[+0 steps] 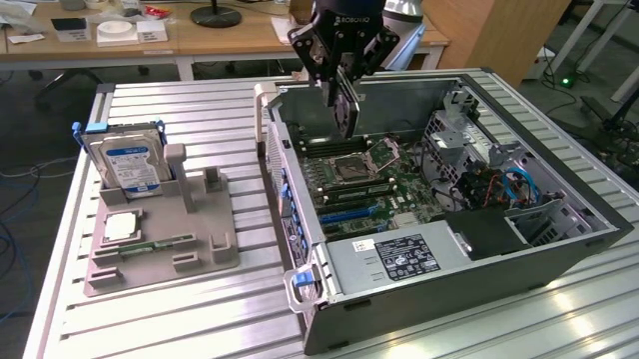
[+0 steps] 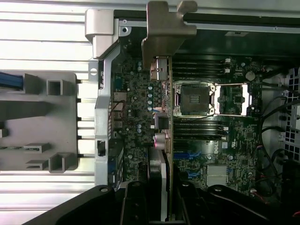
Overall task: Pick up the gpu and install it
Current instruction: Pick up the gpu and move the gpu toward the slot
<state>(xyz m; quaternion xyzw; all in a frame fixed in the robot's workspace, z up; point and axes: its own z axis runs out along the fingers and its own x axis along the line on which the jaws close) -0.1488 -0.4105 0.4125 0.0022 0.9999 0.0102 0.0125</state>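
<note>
My gripper hangs over the far part of the open computer case and is shut on the gpu. The card is held on edge, its dark face showing, and its lower end hangs well above the motherboard near the CPU socket. In the wrist view the gpu is seen edge-on, running from my fingers out to its silvery bracket at the case's rear wall. It sits over the motherboard beside the socket.
On the exterior view's left, a grey fixture holds a silver hard drive with a blue-white label, a CPU chip and a green memory stick. The power supply and cables fill the case's near side.
</note>
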